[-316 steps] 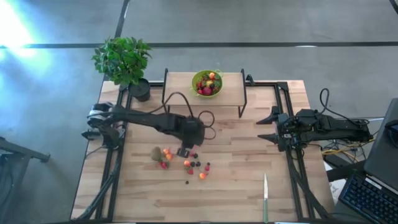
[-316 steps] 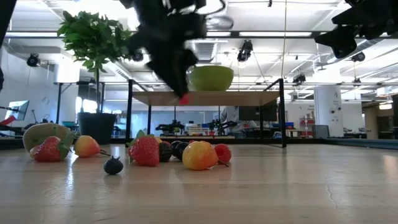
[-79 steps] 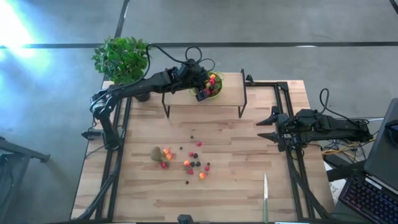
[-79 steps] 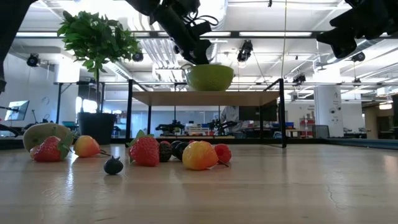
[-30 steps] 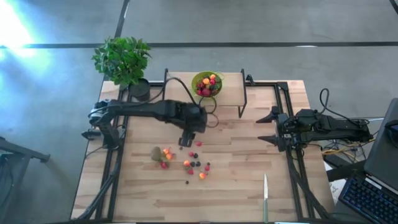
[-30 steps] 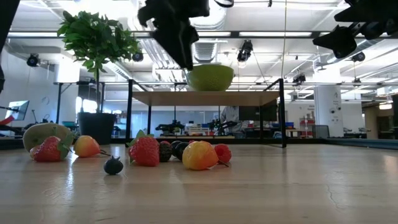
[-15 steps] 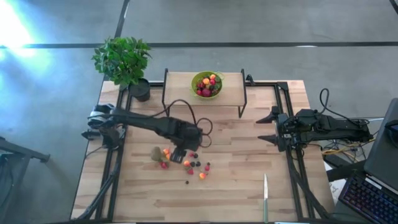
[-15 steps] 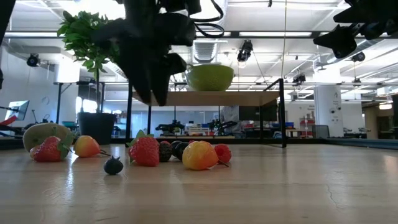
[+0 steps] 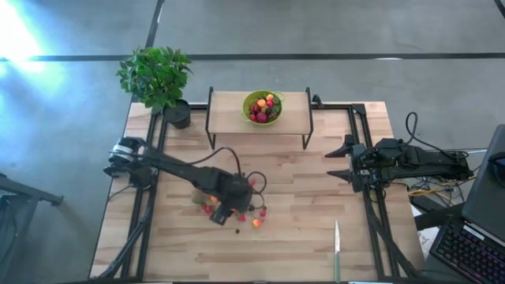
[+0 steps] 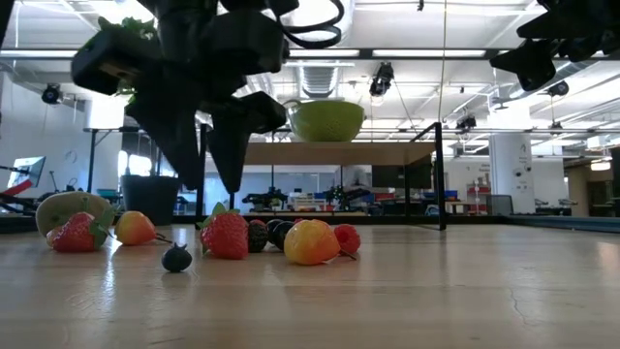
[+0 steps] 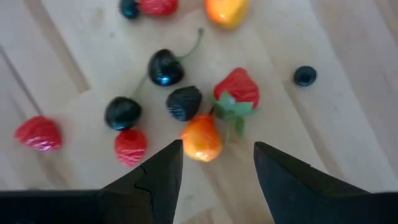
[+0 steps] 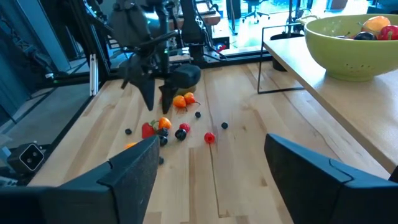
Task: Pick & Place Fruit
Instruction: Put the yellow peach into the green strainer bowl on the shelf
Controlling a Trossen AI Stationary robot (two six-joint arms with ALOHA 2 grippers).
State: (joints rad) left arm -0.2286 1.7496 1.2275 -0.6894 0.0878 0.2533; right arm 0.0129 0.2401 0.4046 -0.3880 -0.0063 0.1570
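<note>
We see the left gripper point(image 9: 223, 211) spread apart and empty over the fruit point(image 9: 254, 222) at centre frame. The right gripper point(image 9: 341, 160), at the right edge, gapes empty too.

Crowded fruit point(image 11: 200, 138) beneath left pincer point(image 11: 214, 168)

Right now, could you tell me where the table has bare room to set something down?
Bare wood lies between the fruit and the knife, and under the shelf. It is crowded around the left hand.
</note>
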